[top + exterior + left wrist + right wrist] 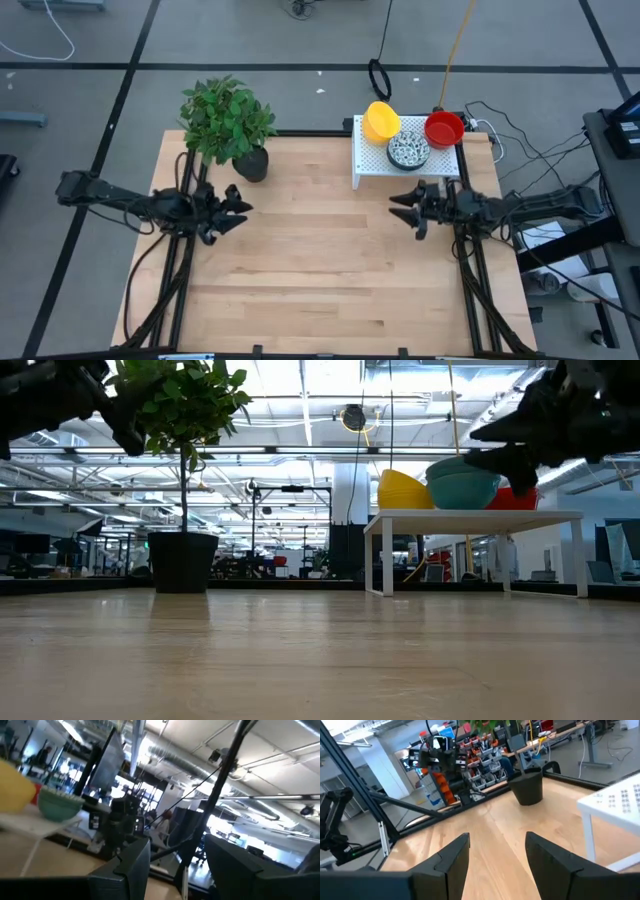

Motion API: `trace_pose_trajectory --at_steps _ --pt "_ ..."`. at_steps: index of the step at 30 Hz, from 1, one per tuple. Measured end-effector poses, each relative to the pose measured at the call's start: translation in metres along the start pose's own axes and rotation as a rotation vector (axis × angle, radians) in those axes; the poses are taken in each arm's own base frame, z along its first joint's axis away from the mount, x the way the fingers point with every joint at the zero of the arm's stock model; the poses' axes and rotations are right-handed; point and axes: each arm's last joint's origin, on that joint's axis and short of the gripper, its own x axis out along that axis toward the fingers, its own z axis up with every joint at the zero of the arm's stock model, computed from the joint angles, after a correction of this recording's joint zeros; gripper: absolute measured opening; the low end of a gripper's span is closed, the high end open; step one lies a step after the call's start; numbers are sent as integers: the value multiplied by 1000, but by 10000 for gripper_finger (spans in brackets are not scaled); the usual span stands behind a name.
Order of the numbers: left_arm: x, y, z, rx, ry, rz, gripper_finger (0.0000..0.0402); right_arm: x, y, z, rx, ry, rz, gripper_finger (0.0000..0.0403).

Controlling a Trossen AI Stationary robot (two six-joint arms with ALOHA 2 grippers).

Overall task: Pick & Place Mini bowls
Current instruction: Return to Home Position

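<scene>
Three mini bowls sit on the white perforated rack [405, 160] at the table's far right: a yellow bowl [381, 121], tipped on its side, a speckled bowl [408, 150] and a red bowl [444, 128]. In the low view they show as the yellow bowl [403, 490], the teal-sided bowl [463, 485] and the red bowl [515, 499]. My left gripper [240, 212] hovers open over the table's left part, holding nothing. My right gripper [400, 209] hovers open just near of the rack, empty too.
A dark pot with a green leafy plant [232, 125] stands at the table's far left. The bare wooden table top [320, 270] spreads between and in front of the arms. Cables lie on the floor beyond the far edge.
</scene>
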Motion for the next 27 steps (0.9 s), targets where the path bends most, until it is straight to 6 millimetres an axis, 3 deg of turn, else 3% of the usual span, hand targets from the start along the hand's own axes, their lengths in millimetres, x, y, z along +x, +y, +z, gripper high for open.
trace_pose_trajectory --at_steps 8,16,27 --pt "-1 10 -14 -227 141 108 191 -2 -9 -16 -2 3 -38 183" --pt "-3 19 -17 -69 159 214 191 -4 -15 -23 4 -19 -136 183" --pt "-4 23 -18 29 189 244 191 -4 -15 -24 209 -24 -137 183"
